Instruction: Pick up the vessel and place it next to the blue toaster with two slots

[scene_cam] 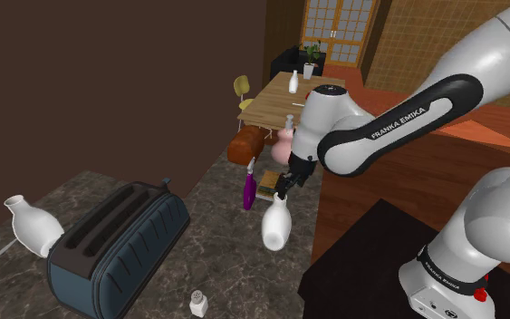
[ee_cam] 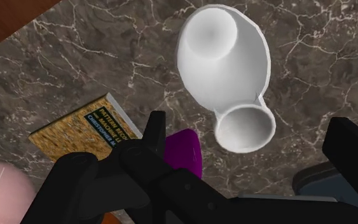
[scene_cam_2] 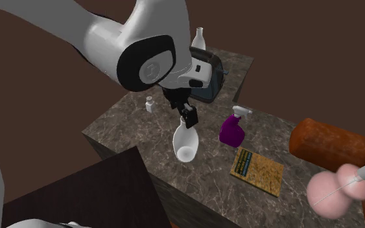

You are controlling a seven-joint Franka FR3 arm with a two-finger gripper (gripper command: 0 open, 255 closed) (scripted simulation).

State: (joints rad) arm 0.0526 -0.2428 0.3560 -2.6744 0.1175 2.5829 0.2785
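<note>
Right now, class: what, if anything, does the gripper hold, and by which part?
Nothing. The gripper is open; the neck of the white vase lies between its fingers, touching neither.

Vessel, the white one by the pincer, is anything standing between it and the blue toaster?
Nothing visible does: bare marble counter lies between the vessel and the toaster. A small white shaker stands near the toaster, off to one side of that line.
</note>
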